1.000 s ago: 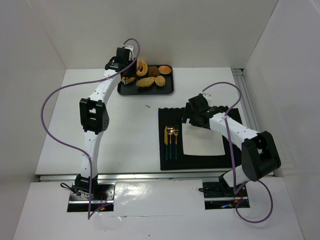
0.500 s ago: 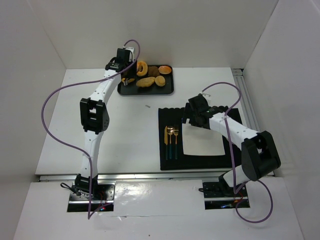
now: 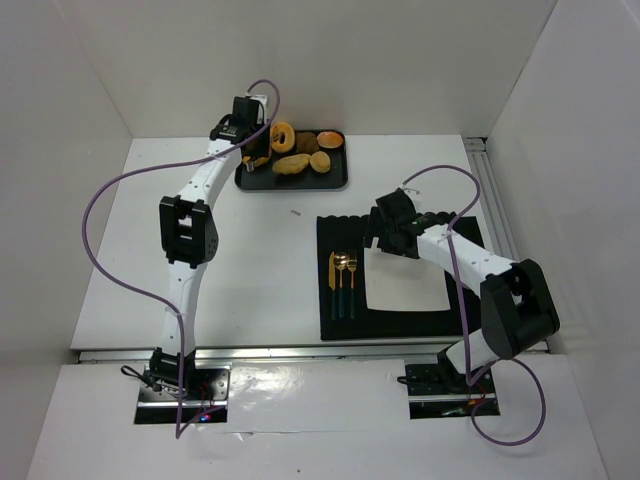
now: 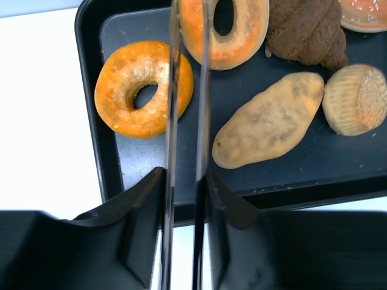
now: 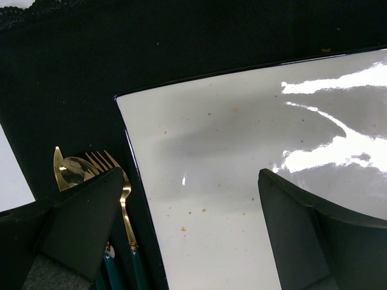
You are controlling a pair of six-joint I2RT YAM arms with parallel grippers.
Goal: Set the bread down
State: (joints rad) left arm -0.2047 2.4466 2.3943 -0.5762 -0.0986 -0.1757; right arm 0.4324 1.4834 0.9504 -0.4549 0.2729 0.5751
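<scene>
A black tray (image 4: 91, 60) (image 3: 330, 180) holds several breads: two orange ring breads (image 4: 242, 51) (image 4: 118, 72), a brown croissant (image 4: 308, 27), an oblong loaf (image 4: 269, 121) (image 3: 292, 164) and a muffin (image 4: 357, 96). My left gripper (image 4: 184, 181) (image 3: 255, 140) hangs over the tray's left end, shut on metal tongs (image 4: 171, 121). The two blades stand close together, reaching to the left rim of the farther ring bread (image 3: 283, 135). My right gripper (image 5: 187, 199) (image 3: 385, 232) stands open and holds nothing, just above the white square plate (image 5: 242, 151) (image 3: 405, 285).
The plate lies on a black placemat (image 3: 335, 228) (image 5: 121, 54). A gold spoon and fork (image 5: 124, 199) (image 3: 343, 280) with teal handles lie on the mat, left of the plate. White walls enclose the table on three sides.
The tongs' blades have drawn closer together. The farther ring bread has shifted slightly and shows more of its ring face from above. The right arm has barely moved.
</scene>
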